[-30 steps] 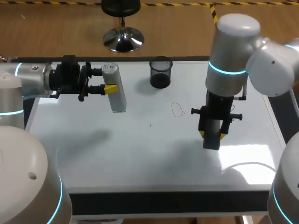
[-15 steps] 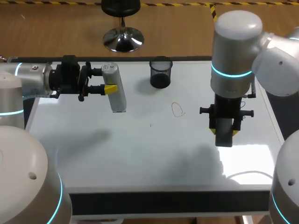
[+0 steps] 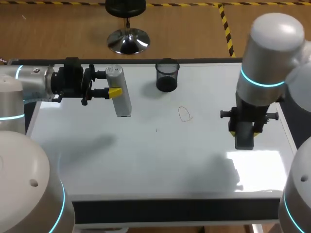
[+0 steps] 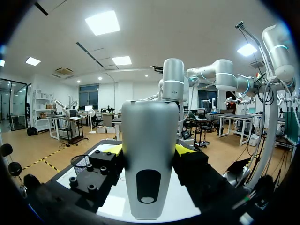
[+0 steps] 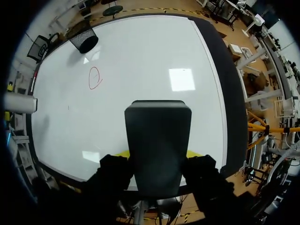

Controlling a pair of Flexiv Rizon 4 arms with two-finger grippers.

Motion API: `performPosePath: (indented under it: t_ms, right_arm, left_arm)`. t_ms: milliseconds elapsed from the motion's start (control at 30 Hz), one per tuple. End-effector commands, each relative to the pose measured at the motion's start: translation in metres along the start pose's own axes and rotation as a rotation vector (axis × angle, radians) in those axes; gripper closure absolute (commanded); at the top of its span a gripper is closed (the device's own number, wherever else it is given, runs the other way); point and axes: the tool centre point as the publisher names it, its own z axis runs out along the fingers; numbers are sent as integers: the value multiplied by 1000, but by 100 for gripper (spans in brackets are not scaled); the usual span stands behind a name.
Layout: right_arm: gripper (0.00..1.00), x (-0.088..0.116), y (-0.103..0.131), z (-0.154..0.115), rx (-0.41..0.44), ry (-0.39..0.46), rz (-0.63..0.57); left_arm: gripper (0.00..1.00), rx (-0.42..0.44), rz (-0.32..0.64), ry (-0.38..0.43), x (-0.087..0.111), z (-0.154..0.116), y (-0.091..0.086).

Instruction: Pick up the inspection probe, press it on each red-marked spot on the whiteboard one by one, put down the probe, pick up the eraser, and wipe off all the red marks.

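The whiteboard (image 3: 146,160) takes up nearly all of the table in front of me, a white sheet with a dark frame. My right arm (image 3: 265,73) comes in from the right and hangs over the right part of the board with its wrist pointing down. My left arm (image 3: 34,85) comes in from the left and lies level over the far left corner, its wrist pointing toward the right.

The left gripper (image 3: 111,83) has its fingers pressed against the two sides of the inspection probe (image 3: 120,94), a pale silver-grey cylinder. In the left wrist view the probe stands upright between the yellow tips, with a dark oval window near its lower end. It sits over the far left part of the board, and its lower end is clear of the surface.

The right gripper (image 3: 244,132) is clamped on the eraser (image 3: 244,140), a dark rectangular block. In the right wrist view the block fills the gap between the fingers, with a yellow tip showing at each side of it. The eraser is over the right side of the board, to the right of the mark and a little nearer. It is held clear of the surface.

A black mesh cup (image 3: 166,76) stands at the far edge, near the middle. A red mark (image 5: 94,78), a thin drawn loop, lies near the cup, between it and the eraser. A tiny dark speck (image 3: 156,129) sits to the left of the loop and a little nearer.
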Motion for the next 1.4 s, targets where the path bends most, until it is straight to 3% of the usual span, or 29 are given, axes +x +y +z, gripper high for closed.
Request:
performPosePath:
  t_ms: [33, 1033, 1400]
  right_arm:
    - [100, -8, -5, -2, -20, 35, -1]
    - [100, -8, -5, -2, -20, 35, -1]
    - [100, -8, -5, -2, -20, 35, -1]
  left_arm:
    - [100, 1, 0, 2, -1, 0, -1]
    - [100, 1, 0, 2, -1, 0, -1]
    - [100, 0, -6, 61, 2, 29, 2]
